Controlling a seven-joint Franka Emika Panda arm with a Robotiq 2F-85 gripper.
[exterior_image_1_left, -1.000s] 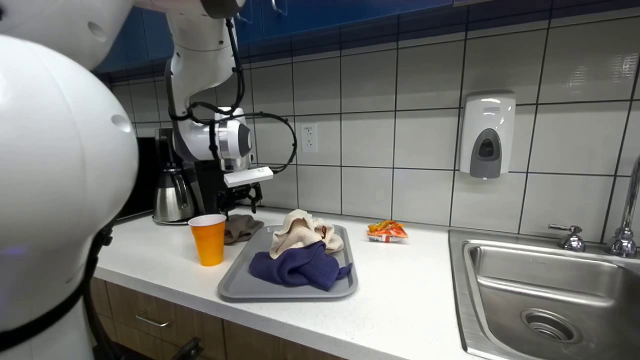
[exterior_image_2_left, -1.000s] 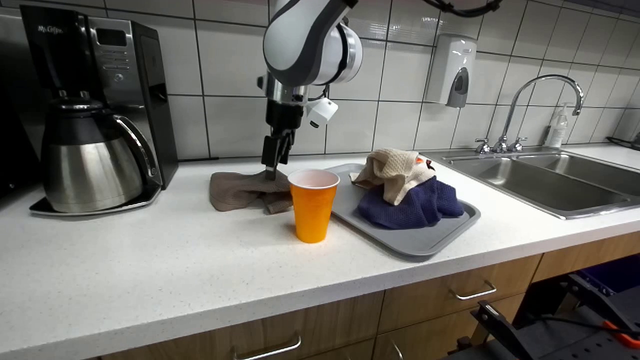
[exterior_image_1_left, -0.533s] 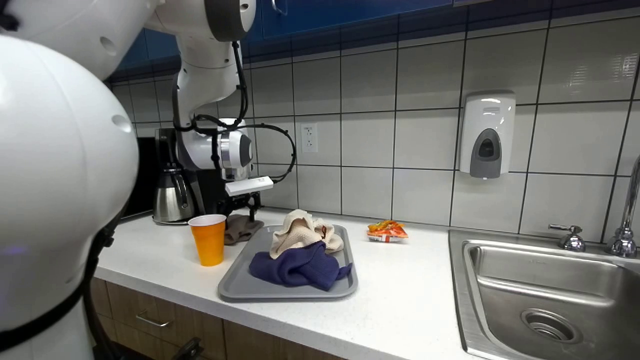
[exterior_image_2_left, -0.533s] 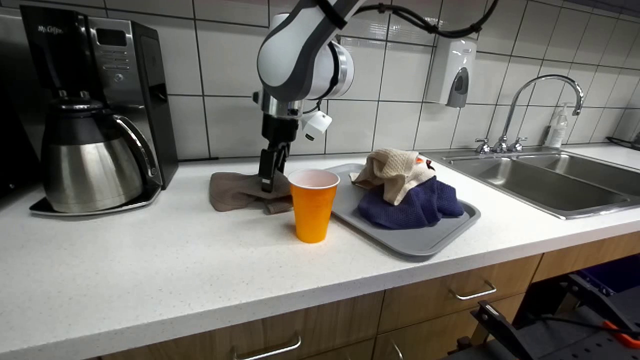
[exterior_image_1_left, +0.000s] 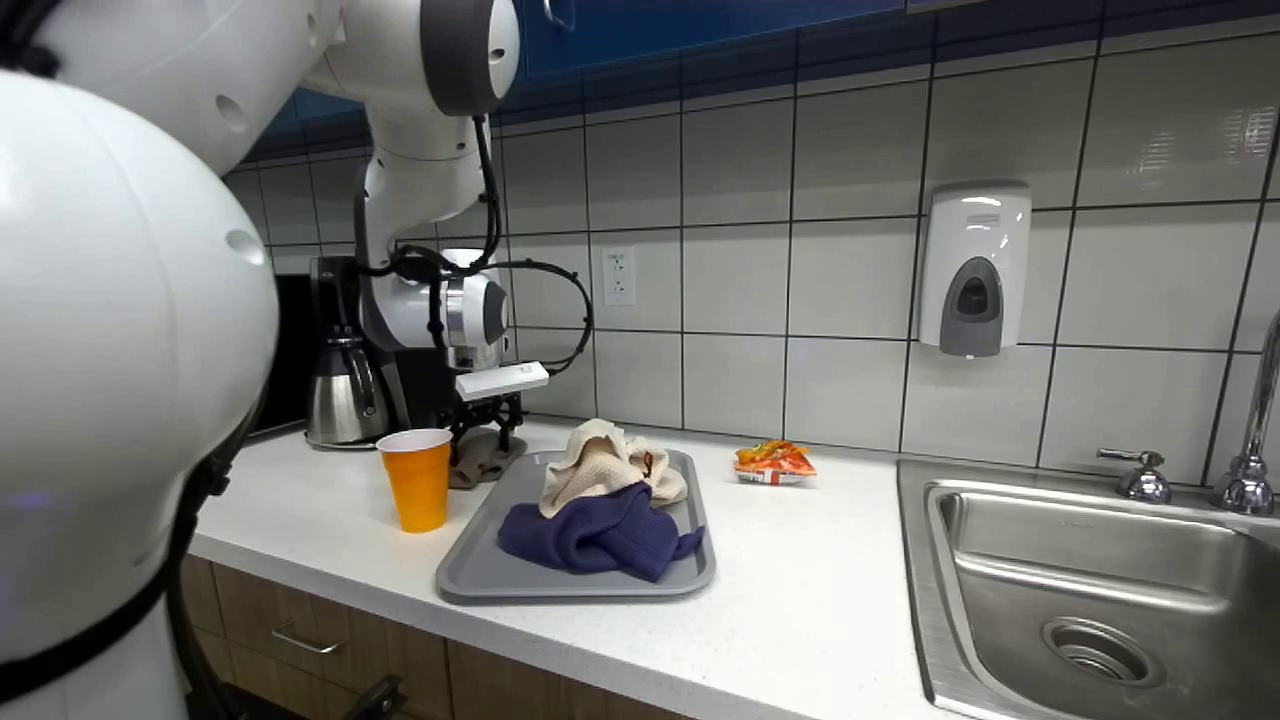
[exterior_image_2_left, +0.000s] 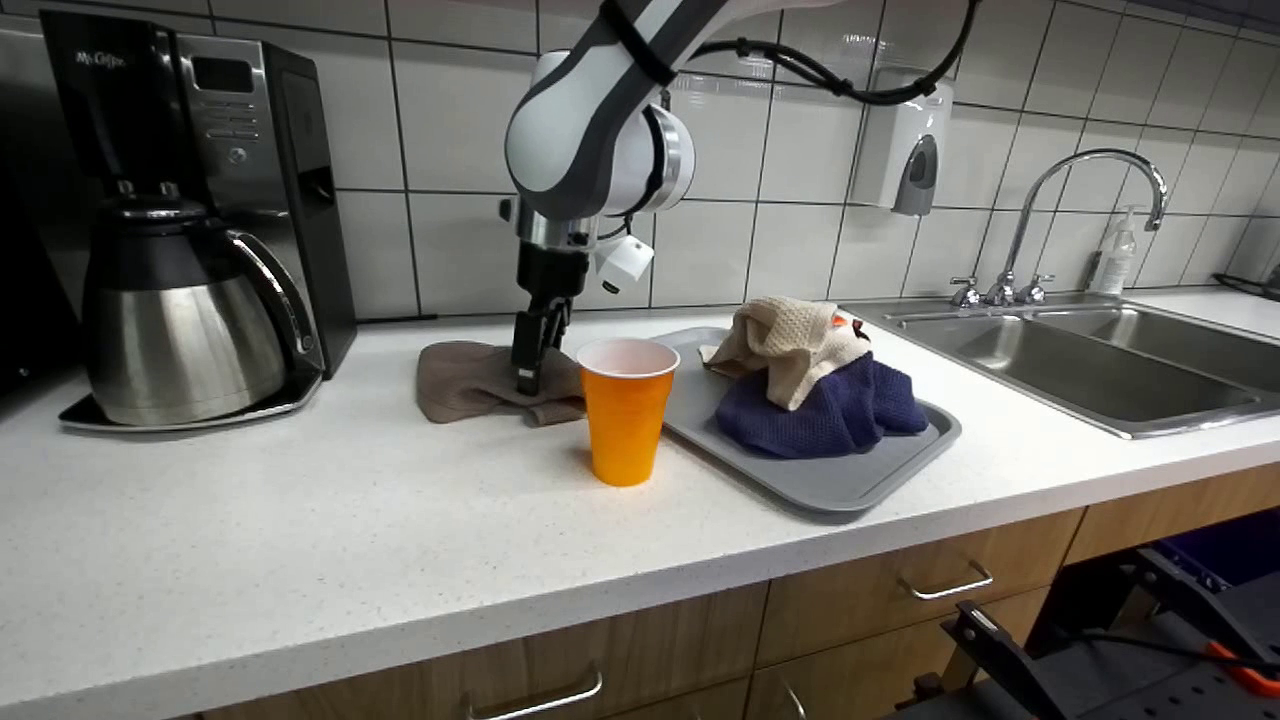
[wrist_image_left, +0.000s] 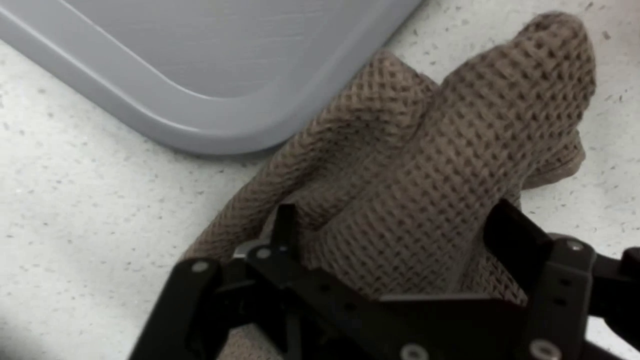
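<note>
Jaws stood wide astride a brown waffle-weave cloth (wrist_image_left: 410, 185), which lay on the tabletop (wrist_image_left: 100, 210) mid-frame in the wrist view, gray tray (wrist_image_left: 215, 122) sat at upper left, orange cup (exterior_image_2_left: 626, 425) stood mid-frame in an exterior view

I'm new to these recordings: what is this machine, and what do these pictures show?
This is one robot arm with a two-fingered gripper at its end. Two pictures are taken from outside the robot, from different places; the close-up is taken from its wrist. On the white counter lie a brown cloth and a gray tray bearing a beige cloth and a dark blue cloth. An orange cup stands beside the tray; a coffee maker with a steel carafe and what looks like a snack bag are there too. A sink is set into the counter. Nothing appears held: the gripper's jaws stand open, with part of the brown cloth between them.
</note>
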